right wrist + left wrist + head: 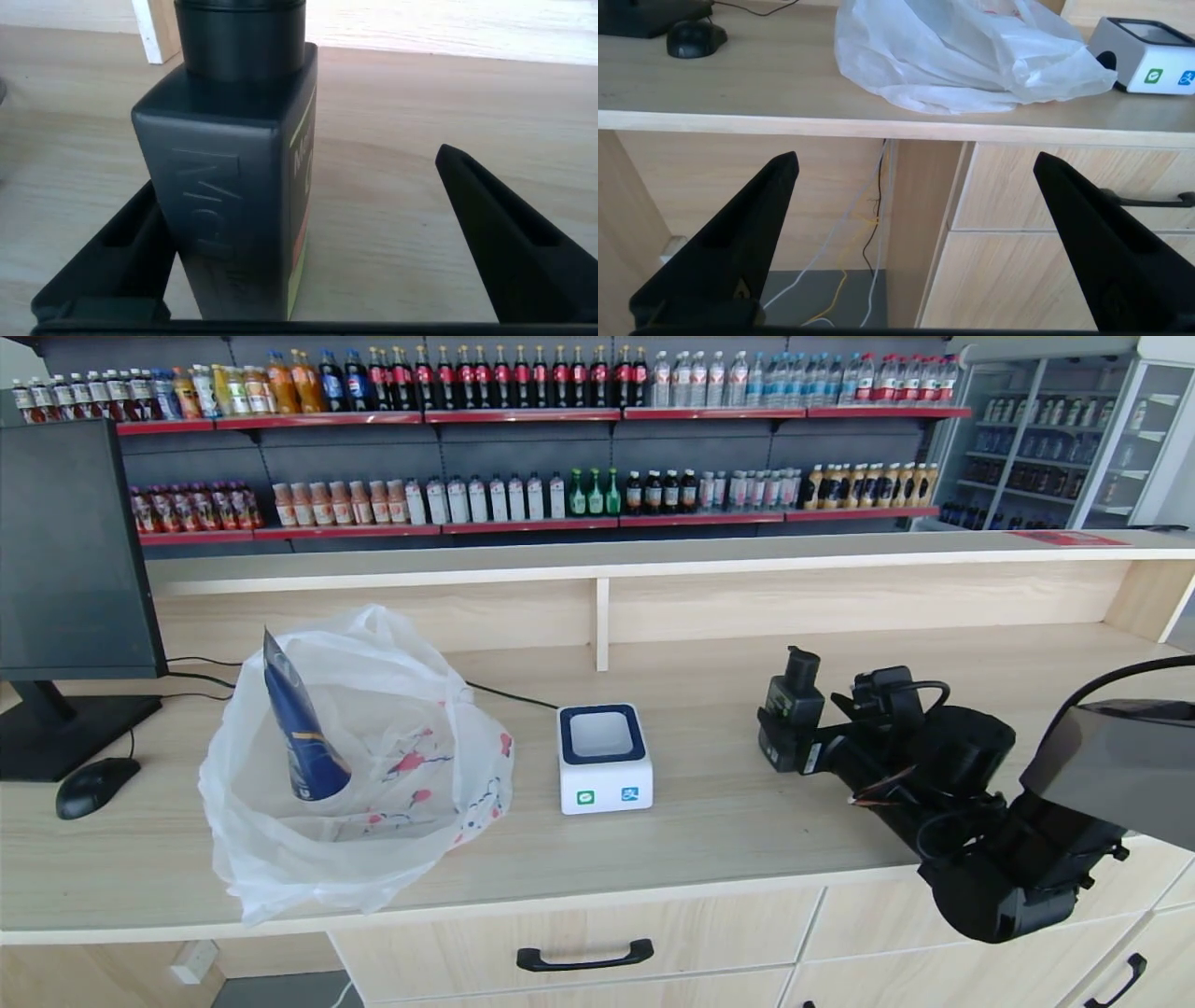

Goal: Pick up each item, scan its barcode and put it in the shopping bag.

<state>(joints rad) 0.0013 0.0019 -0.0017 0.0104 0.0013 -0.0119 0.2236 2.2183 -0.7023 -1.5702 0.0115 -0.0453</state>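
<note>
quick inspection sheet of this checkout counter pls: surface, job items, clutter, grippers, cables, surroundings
surface: light wooden counter, drawers beneath.
job's things: dark bottle upright, right of the barcode scanner; translucent shopping bag left of the scanner, with a blue tube standing inside it.
clutter: monitor and mouse at the counter's left end.
grippers: right gripper open around the bottle; left gripper open, in front of the counter's front edge, holding nothing.
cables: black cable running from behind the bag to the scanner; loose wires hanging under the counter.
surroundings: shelves of bottled drinks behind; glass-door fridges at right.
</note>
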